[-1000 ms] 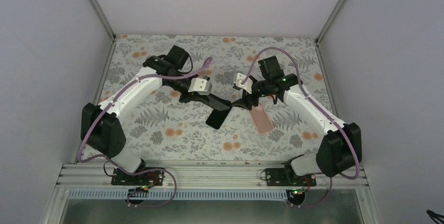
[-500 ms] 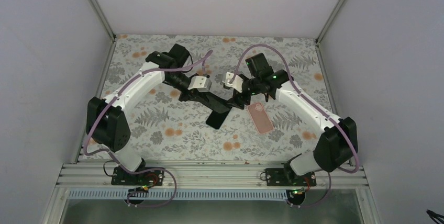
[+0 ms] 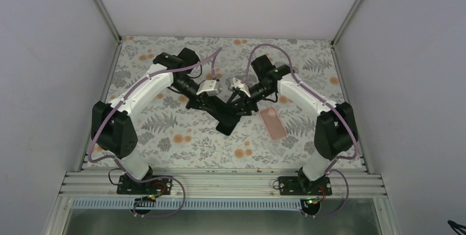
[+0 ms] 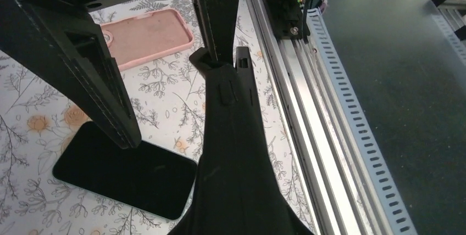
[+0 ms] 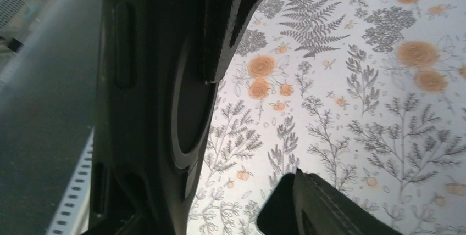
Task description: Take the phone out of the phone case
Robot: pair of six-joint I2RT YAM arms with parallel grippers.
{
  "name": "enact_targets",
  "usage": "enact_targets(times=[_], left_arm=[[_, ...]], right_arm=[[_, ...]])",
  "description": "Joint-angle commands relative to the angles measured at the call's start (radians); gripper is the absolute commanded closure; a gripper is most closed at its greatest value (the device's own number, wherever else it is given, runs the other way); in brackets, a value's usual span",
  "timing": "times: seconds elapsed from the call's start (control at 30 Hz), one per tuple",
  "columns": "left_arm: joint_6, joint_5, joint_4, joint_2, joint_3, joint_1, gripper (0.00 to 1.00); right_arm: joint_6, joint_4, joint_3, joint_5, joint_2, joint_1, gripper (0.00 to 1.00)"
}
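The black phone (image 3: 227, 123) lies flat on the floral table, out of its case. The empty pink case (image 3: 273, 123) lies just to its right, apart from it. My left gripper (image 3: 221, 110) is nearly closed over the phone's far end. In the left wrist view one finger's tip (image 4: 127, 139) rests at the phone's (image 4: 126, 177) edge, and the case (image 4: 145, 36) lies beyond. My right gripper (image 3: 242, 104) is open, close against the left gripper, above the phone's far right corner. The right wrist view shows only the phone's near end, beside one finger (image 5: 335, 207).
The floral table (image 3: 165, 130) runs out to grey walls at the left, back and right. An aluminium rail (image 3: 220, 183) with the arm bases lines the near edge. The two grippers nearly touch over the middle of the table.
My right arm has swung left, away from the pink case, and now meets the left gripper above the phone. The phone and case have not moved.
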Motion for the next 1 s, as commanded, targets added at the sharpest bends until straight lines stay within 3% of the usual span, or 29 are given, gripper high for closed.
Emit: enact_targets(times=[0.0, 0.1, 0.17, 0.2, 0.23, 0.3, 0.4, 0.43, 0.47, 0.5, 0.57, 0.7, 0.8, 0.87, 0.97], left_arm=[[-0.059, 0.241, 0.377, 0.022, 0.093, -0.038, 0.98], [-0.085, 0.179, 0.445, 0.015, 0.081, -0.034, 0.97], [-0.119, 0.152, 0.518, -0.008, 0.062, -0.018, 0.93], [-0.133, 0.144, 0.55, -0.025, 0.056, -0.004, 0.9], [-0.154, 0.13, 0.581, -0.049, 0.052, 0.007, 0.83], [-0.167, 0.123, 0.613, -0.078, 0.054, 0.032, 0.59], [-0.169, 0.072, 0.626, -0.116, 0.062, 0.074, 0.47], [-0.173, 0.056, 0.637, -0.127, 0.058, 0.091, 0.36], [-0.194, 0.035, 0.669, -0.141, 0.044, 0.112, 0.17], [-0.247, 0.005, 0.718, -0.16, 0.026, 0.131, 0.04], [-0.263, -0.031, 0.805, -0.21, -0.035, 0.156, 0.0], [-0.342, -0.131, 0.979, -0.28, -0.143, 0.126, 0.0], [-0.375, -0.203, 1.07, -0.261, -0.157, 0.059, 0.0], [-0.377, -0.301, 1.107, -0.226, -0.134, -0.017, 0.0], [-0.406, -0.437, 1.194, -0.169, -0.123, -0.088, 0.0]], right_arm=[[-0.099, -0.078, 0.115, -0.463, 0.057, 0.081, 0.5], [-0.085, -0.108, 0.133, -0.472, 0.056, 0.071, 0.71], [-0.026, -0.079, 0.127, -0.434, 0.043, 0.061, 0.92], [0.014, -0.045, 0.113, -0.422, 0.03, 0.042, 0.96], [0.065, -0.004, 0.092, -0.418, 0.016, 0.018, 0.97], [0.12, 0.048, 0.052, -0.435, -0.037, -0.042, 0.97], [0.136, 0.061, 0.009, -0.41, -0.092, -0.123, 0.97], [0.121, 0.038, 0.009, -0.391, -0.097, -0.142, 0.97], [0.1, -0.013, 0.015, -0.373, -0.092, -0.158, 0.97], [0.063, -0.065, 0.032, -0.349, -0.083, -0.172, 0.97], [0.171, -0.027, 0.028, -0.313, -0.076, -0.201, 0.96], [0.579, 0.295, -0.017, -0.183, -0.098, -0.245, 0.96], [0.862, 0.497, 0.026, 0.112, -0.066, -0.257, 0.97], [0.941, 0.471, 0.151, 0.362, 0.043, -0.261, 0.97], [1.036, 0.468, 0.311, 0.466, 0.152, -0.281, 0.97]])
